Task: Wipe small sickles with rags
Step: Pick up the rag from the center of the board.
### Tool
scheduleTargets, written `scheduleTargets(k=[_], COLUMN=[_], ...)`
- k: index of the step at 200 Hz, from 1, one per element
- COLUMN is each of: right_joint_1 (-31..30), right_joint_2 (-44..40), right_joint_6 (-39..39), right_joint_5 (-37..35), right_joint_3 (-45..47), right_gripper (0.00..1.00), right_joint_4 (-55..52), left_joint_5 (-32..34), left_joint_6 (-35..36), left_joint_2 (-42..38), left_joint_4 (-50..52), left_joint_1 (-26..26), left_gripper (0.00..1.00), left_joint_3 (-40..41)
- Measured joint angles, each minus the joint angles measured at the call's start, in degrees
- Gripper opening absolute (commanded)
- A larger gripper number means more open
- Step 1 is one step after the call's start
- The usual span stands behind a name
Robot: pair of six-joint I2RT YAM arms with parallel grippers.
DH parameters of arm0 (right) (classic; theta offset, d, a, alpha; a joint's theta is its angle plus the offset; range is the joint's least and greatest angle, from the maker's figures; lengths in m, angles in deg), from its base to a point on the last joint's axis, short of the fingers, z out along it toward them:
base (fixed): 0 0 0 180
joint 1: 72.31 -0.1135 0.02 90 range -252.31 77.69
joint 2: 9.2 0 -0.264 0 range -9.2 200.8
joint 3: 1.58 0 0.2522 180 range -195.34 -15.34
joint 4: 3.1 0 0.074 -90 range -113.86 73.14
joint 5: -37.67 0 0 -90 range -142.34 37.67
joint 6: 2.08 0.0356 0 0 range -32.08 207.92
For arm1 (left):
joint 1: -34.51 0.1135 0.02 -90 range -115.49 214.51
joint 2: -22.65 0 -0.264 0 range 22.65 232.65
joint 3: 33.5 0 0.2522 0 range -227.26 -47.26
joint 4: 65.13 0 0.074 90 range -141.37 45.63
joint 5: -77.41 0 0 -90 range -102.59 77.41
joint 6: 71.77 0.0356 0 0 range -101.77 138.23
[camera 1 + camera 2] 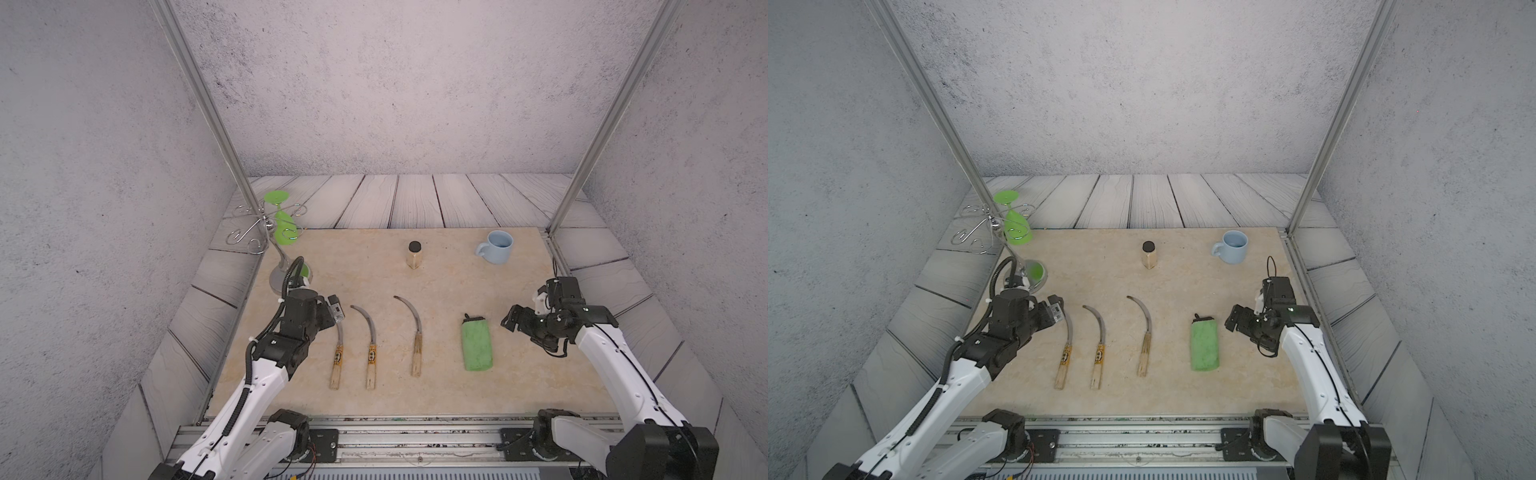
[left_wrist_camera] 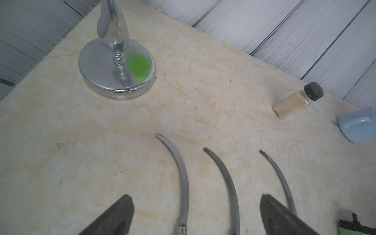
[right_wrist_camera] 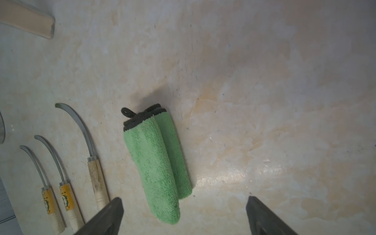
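Marbled tabletop (image 1: 457,286), plank surround (image 1: 415,199) (possibly printed), left tool (image 2: 195,203) spread, right tool (image 3: 184,200) spread

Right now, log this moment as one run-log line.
left gripper: open, over sickles | right gripper: open, near rag | sickles, rag: on table, ungripped

The beige tabletop (image 1: 453,286) carries three small sickles (image 1: 371,355), a rag (image 1: 477,347), bottle (image 1: 414,254), mug (image 1: 496,247) and chrome stand (image 2: 97,69).

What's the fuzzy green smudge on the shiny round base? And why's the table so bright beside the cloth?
Left wrist view: a blurred reflection in the base, likely of the goblet seen hanging above in a top view. Right wrist view: glare on the table beside the cloth.
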Motion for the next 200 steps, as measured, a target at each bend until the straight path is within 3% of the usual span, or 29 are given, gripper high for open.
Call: scheduleTargets(k=[80, 200], right_joint_1=[-10.6, -11.3], right_joint_2=[12.2, 22.9], right_joint_6=[-0.7, -4.8], right_joint_5=[0.3, 0.2], right_joint_3=[-0.2, -0.2], right_gripper=[0.92, 0.85], right_joint_4=[0.6, 5.9], left_joint_5=[-2.2, -3.8], left_joint_6=[1.9, 2.1], left_joint_2=[-2.0, -3.0], left_joint_4=[4.1, 5.4], left_joint_1=[-5.5, -7.5], left_gripper=[1.0, 1.0], left_joint_3=[-0.3, -0.3])
